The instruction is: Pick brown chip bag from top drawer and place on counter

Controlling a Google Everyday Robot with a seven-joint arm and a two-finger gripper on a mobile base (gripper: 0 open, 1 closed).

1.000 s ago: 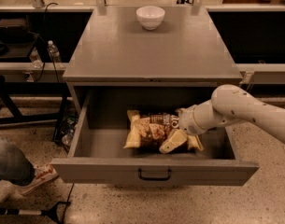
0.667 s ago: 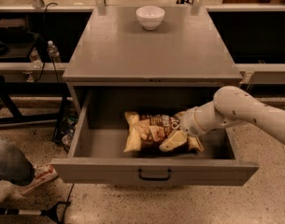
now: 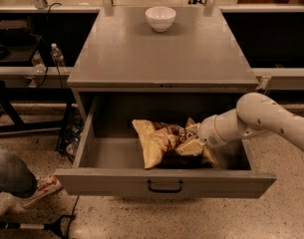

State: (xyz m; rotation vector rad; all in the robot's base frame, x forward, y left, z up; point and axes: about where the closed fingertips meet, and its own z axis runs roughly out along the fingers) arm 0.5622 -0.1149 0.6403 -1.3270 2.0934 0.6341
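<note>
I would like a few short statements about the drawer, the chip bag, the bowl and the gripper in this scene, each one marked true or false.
1. The top drawer is pulled open. True.
2. The brown chip bag lies on the counter. False: it lies inside the open drawer.
3. A white bowl stands on the counter near its far edge. True.
4. The gripper hovers over the bowl. False: it is down in the drawer, at the end of the bag nearest the arm.
5. The bowl holds the chip bag. False: the two are far apart, one on the counter and one in the drawer.
</note>
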